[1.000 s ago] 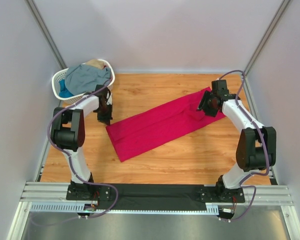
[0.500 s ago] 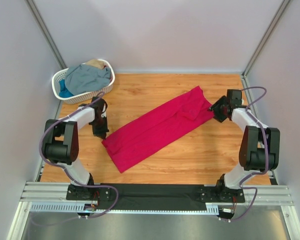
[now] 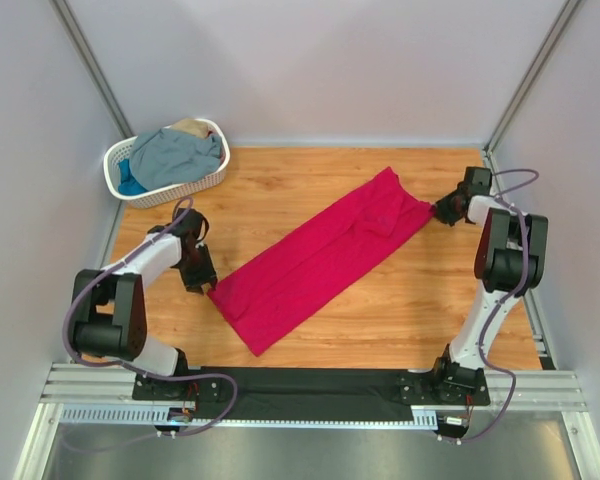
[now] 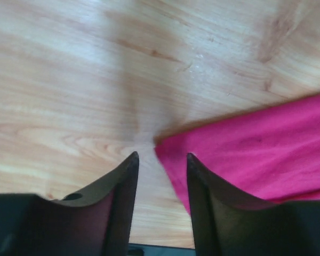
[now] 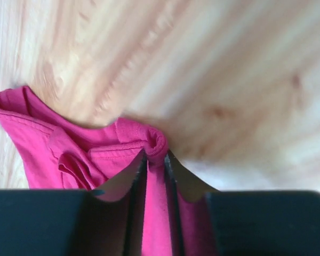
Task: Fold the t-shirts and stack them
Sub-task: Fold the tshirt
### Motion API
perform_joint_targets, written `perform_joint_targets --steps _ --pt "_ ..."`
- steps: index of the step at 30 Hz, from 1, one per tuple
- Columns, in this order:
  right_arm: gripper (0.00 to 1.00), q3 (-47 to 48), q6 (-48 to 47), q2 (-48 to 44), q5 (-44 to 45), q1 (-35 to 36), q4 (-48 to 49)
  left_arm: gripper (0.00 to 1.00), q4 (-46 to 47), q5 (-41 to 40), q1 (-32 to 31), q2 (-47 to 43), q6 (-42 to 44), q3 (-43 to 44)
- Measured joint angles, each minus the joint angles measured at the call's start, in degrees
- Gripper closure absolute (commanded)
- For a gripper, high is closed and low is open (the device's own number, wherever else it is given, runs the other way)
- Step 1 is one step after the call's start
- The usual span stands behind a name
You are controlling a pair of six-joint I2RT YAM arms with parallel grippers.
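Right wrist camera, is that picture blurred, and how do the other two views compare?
Right wrist: the wooden table is smeared into streaks, while the crimson t-shirt hem looks fairly crisp. Left wrist: soft overall, with pale glare on the wood. Top external: sharp and evenly lit, with only faint shadows.

T-shirts: 4. That's 1 crimson-pink t-shirt (image 3: 320, 255) spread out, plus 3 heaped together: 1 grey-blue t-shirt (image 3: 175, 155), 1 bright blue t-shirt (image 3: 130, 183), 1 tan t-shirt (image 3: 188, 127). The last 2 barely peek out, so there may be more underneath.
Baskets: 1 white lattice basket (image 3: 117, 158).
Tables: 1 wooden table (image 3: 400, 320).
Arms: 2, i.e. left arm (image 3: 145, 262) and right arm (image 3: 505, 250).
Grippers: 2, i.e. left gripper (image 4: 161, 157) and right gripper (image 5: 154, 154).
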Motion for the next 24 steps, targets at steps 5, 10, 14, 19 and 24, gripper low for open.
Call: perform_joint_targets --steps 5,10,14,19,24 --pt "0.84 13.5 -3.4 8.5 -0.9 0.0 -4.6 0.45 -2.1 -2.3 -0.1 -6.5 -1.6 2.3" --pt "0.69 35.9 -7.9 21.0 -1.6 0.2 -13.5 0.48 0.1 1.1 -2.4 -8.9 1.4 5.4" --pt "0.55 47.2 -11.2 26.4 -2.1 0.2 -19.8 0.48 1.9 7.5 -3.7 -7.8 3.9 4.6" --pt "0.45 33.7 -12.5 16.2 -0.5 0.9 -24.5 0.48 2.1 11.6 -5.4 0.1 7.9 5.2" --pt "0.46 10.4 -10.6 -5.2 1.8 5.6 -29.0 0.48 2.1 14.8 -6.1 5.1 10.8 5.4"
